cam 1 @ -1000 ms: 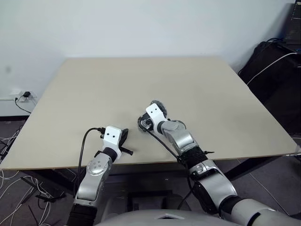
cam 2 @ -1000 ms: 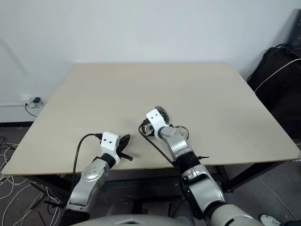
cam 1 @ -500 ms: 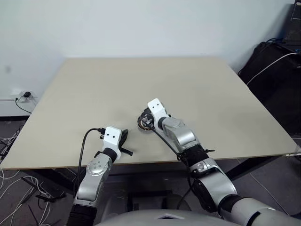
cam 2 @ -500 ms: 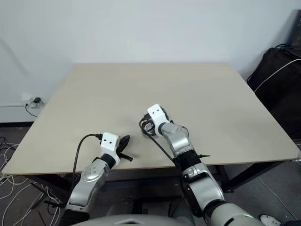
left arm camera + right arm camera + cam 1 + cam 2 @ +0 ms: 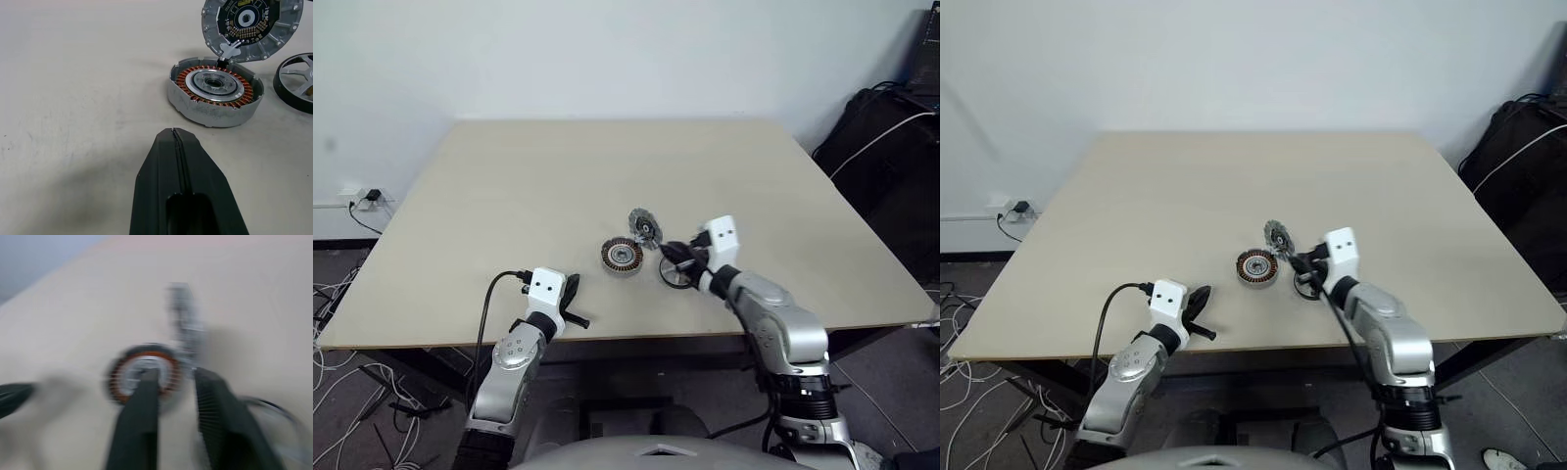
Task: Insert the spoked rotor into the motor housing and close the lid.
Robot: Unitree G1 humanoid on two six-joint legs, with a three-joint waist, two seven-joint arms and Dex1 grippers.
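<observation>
Matte beige table | copper-wound round housing – ribbed lid upright | left pincer together | right pincer apart

A broad beige table fills the middle of the room, standing against a plain white wall. At 9 o'clock a wall socket holds a plug, with loose cables on the grey floor. At 2 o'clock sits a black bag crossed by a white cable.
</observation>
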